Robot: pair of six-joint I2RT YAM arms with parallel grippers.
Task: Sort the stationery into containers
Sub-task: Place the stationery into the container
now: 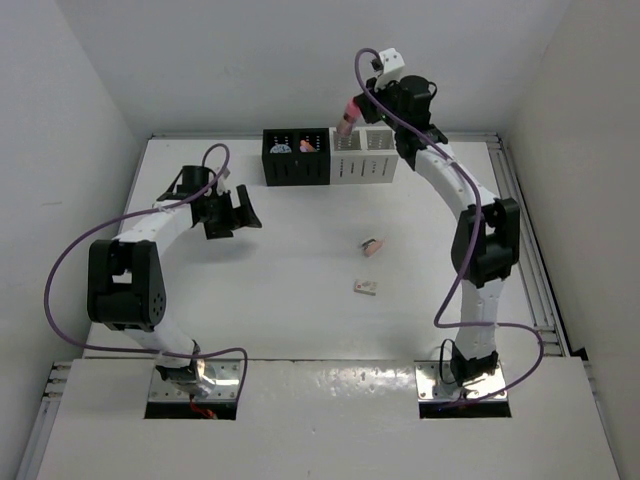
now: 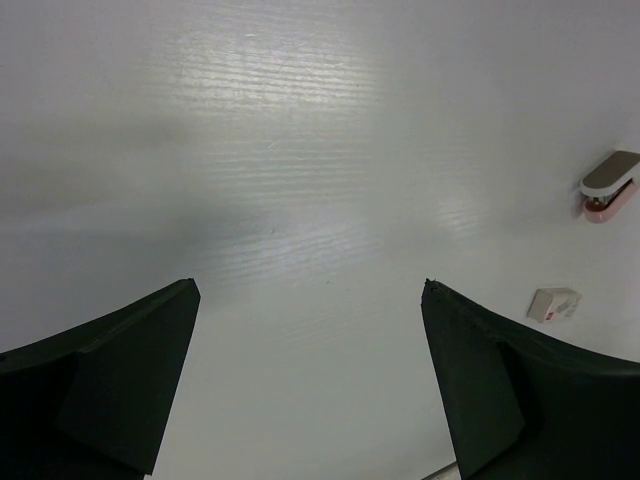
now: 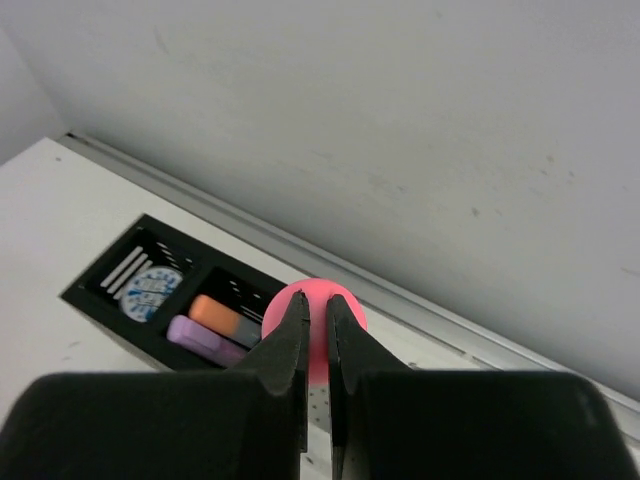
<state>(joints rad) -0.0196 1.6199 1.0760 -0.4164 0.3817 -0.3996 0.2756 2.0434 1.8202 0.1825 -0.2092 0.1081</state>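
The right fingers (image 3: 317,318) are squeezed shut on the hot-pink tube (image 3: 316,290). They hold it up over the white organizer (image 1: 365,165) at 12 o'clock on the tabletop (image 1: 280,270). The black organizer (image 1: 296,172) sits just beside it, on its 9 o'clock side, with the tape roll (image 1: 281,147) inside. The left fingers (image 1: 247,209), at 9 o'clock, are wide open and hold nothing. A stapler and an eraser block (image 1: 372,246) lie toward 3 o'clock.

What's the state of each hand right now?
Left hand: open, holding nothing.
Right hand: closed on the hot-pink tube.
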